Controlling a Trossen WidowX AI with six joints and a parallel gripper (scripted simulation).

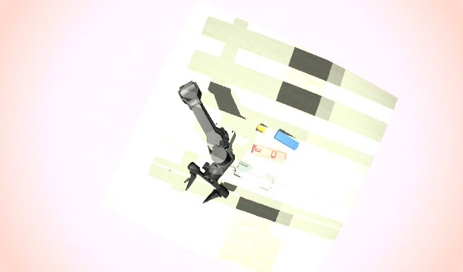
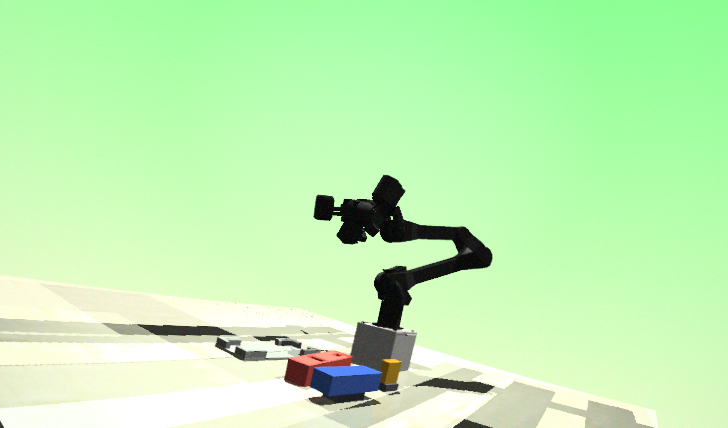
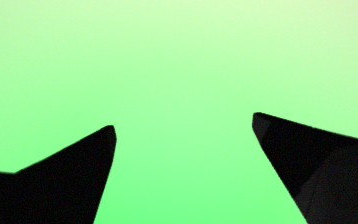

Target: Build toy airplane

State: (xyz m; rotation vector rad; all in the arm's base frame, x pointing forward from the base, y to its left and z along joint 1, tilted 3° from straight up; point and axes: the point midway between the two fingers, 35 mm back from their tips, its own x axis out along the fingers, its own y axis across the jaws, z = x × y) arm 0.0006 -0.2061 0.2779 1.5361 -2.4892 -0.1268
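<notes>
The red fuselage [image 1: 265, 152] [image 2: 300, 370] lies beside the cradle, outside it, with two socket openings on top. The blue wing [image 1: 286, 140] [image 2: 348, 381] sits flat on a dark support beyond the fuselage. The small orange tail fin [image 1: 261, 128] [image 2: 390, 371] stands upright on a dark base near the wing. The pale grey jig cradle [image 1: 243, 166] [image 2: 251, 353] has low corner brackets and holds nothing. My gripper [image 1: 194, 196] [image 3: 184, 125] is open and empty, raised high and pointing away from the parts. Its fingertips are hard to tell in the exterior view.
The arm's pale base block [image 2: 378, 346] stands close to the jig and the tail fin. The folded arm [image 1: 203, 118] [image 2: 436, 268] reaches above and behind it. Dark and pale patches cover the table, and glare washes out the top view.
</notes>
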